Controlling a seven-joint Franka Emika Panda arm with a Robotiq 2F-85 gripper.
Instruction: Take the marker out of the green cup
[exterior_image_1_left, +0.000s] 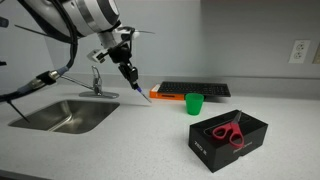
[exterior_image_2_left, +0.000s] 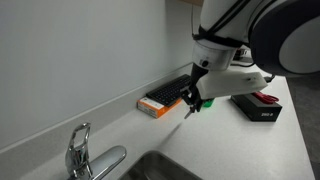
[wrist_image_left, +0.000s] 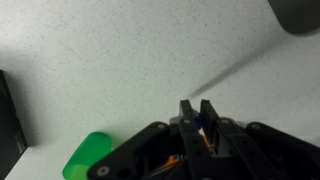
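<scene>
We see the Robotiq gripper (exterior_image_1_left: 130, 76) clamped on the slim blue pen-like marker (exterior_image_1_left: 138, 90). It is held tilted, tip down, over the pale speckled countertop (exterior_image_1_left: 120, 145). The marker is out of the small bright green plastic cup (exterior_image_1_left: 194, 103), which stands upright near the flat orange object (exterior_image_1_left: 163, 96). The black box (exterior_image_1_left: 205, 145) holding the red scissors (exterior_image_1_left: 228, 133) is well apart.

White printed text can be seen on the black box
</scene>
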